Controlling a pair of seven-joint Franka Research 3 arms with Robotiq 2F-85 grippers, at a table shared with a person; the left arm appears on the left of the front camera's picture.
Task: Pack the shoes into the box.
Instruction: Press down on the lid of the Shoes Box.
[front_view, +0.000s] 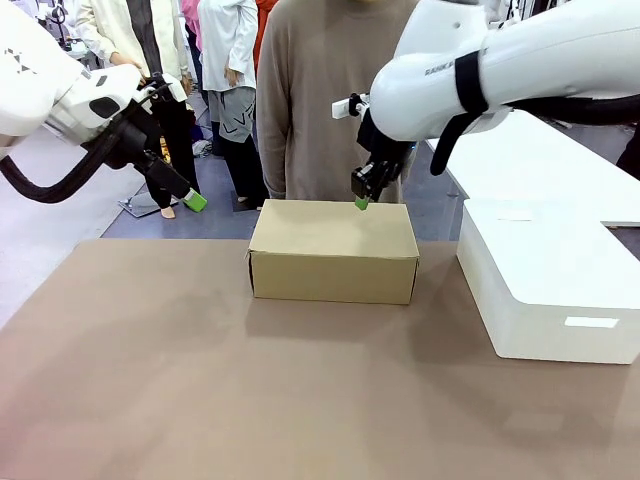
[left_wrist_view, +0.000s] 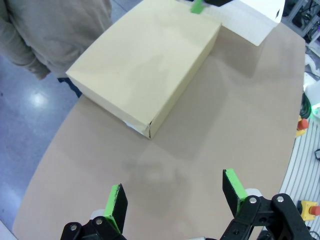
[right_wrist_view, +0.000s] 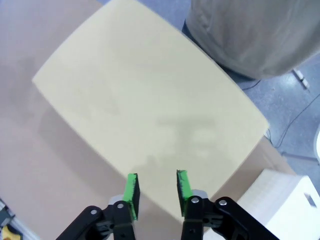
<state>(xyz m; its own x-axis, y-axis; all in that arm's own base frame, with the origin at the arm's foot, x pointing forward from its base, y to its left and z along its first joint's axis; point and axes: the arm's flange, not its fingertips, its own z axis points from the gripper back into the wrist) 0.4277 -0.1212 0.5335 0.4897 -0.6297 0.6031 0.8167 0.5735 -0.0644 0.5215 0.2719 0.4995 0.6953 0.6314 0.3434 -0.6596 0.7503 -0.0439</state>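
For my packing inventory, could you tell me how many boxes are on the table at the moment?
2. The closed tan cardboard box sits mid-table toward the far edge, in front of the person. The bigger white box stands to its right, apart from it. Whatever is inside either cannot be seen.

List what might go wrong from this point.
1. The right gripper hangs low over the closed tan box, jaws part open with nothing between them; a careless sideways move might clip or shift the lid.
2. The person stands close behind the box, near that arm's likely path.
3. The white box beside it narrows the room on that side.
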